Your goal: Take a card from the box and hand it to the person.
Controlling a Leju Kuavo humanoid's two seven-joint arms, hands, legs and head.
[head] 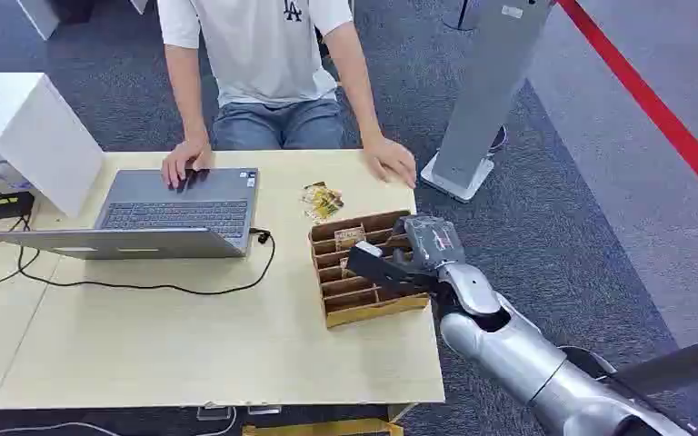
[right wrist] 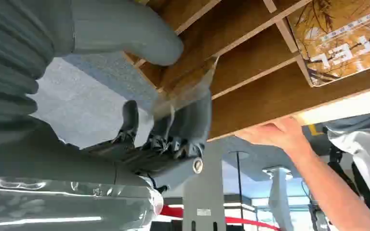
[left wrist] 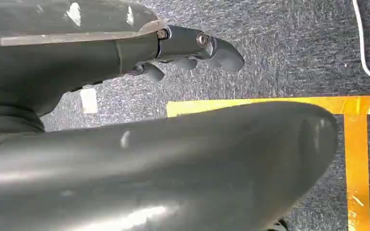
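A brown cardboard box [head: 364, 309] with several slots stands near the table's right edge. A patterned gold card [head: 349, 237] lies in one of its far slots, and the right wrist view shows this card [right wrist: 347, 43] up close. My right hand [head: 402, 256] reaches over the box from the right. Its thumb [right wrist: 125, 29] and dark fingers [right wrist: 178, 130] are apart on either side of a box divider [right wrist: 250, 33], with no card between them. The person sits across the table, with one hand [head: 391, 162] flat on it just beyond the box. My left hand [left wrist: 183, 53] hangs over the carpet and holds nothing.
A few loose gold cards [head: 321, 201] lie between the box and the person. An open laptop [head: 182, 213] with a black cable [head: 145, 287] takes the table's middle. A white box [head: 27, 127] stands far left and a grey stand [head: 482, 100] off the right side.
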